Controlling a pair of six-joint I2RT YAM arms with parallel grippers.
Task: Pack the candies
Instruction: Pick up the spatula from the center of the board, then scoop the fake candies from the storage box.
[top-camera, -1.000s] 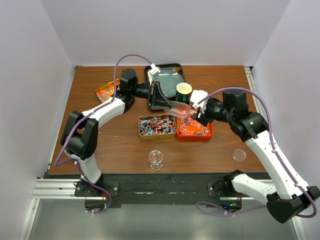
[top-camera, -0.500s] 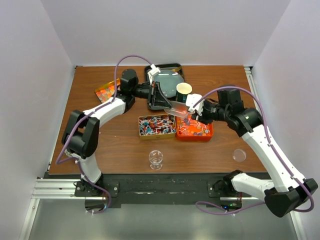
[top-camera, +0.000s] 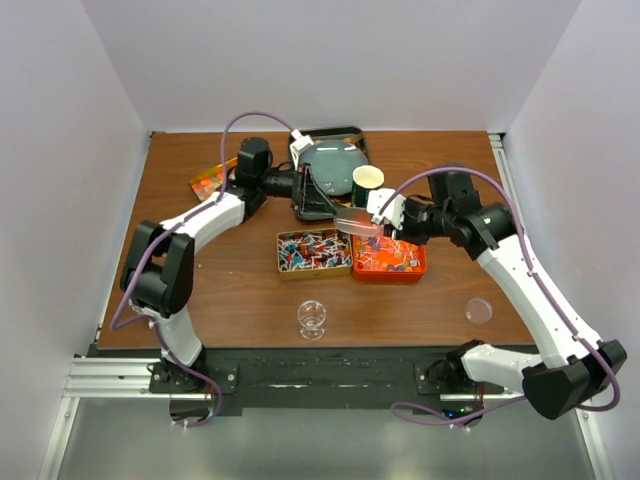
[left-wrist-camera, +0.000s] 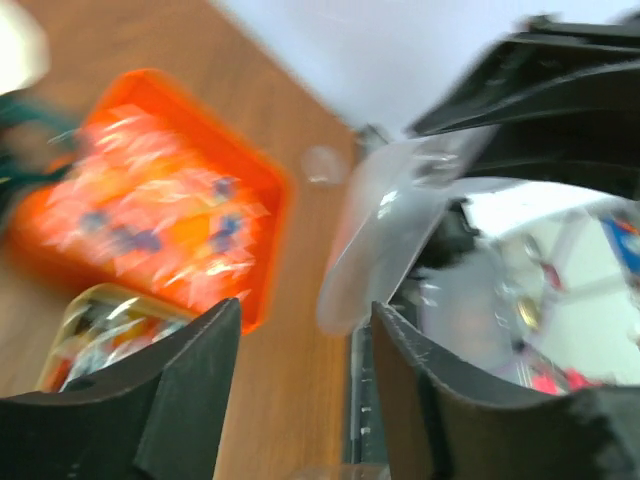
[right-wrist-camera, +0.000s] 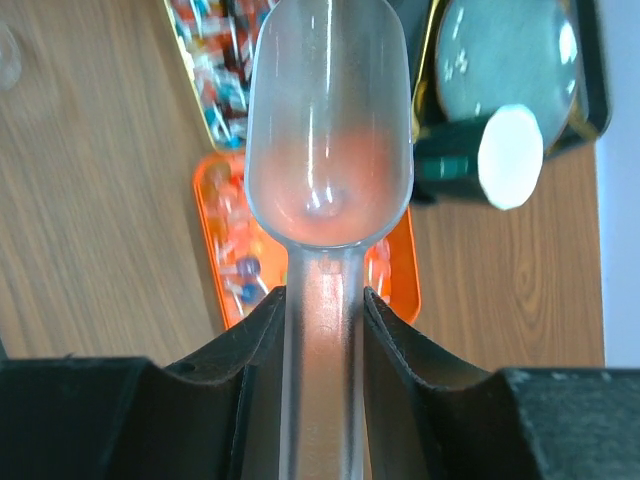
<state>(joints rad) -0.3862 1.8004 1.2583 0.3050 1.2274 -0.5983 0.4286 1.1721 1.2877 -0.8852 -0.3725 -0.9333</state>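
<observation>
Seen from above, your right tool (top-camera: 381, 221) is clamped on a clear scoop (top-camera: 353, 221). The scoop's bowl reaches just past the fingertips, above the far edge of the orange tray (top-camera: 424, 264). The candies (top-camera: 395, 262) lie in that tray, with more in the gold tin (top-camera: 280, 255) beside it. Your left tool (top-camera: 318, 200) faces the scoop's tip from the other side, near the green cup (top-camera: 367, 183), having just handed the scoop to your right tool.

On the left wrist, that tool's fingers stand apart with bare surface (left-wrist-camera: 300, 400) between them, and you can see nothing gripped. The scoop hangs just ahead of them and the tray lies off to their left. A shiny clear thing to their right is too blurred to name.

On the right wrist, the handle sits squarely between the fingers, and the bowl tilts downward. The bowl looks nearly empty, and its orange tint is the tray showing through. You likely need to dip it into the candies next.
</observation>
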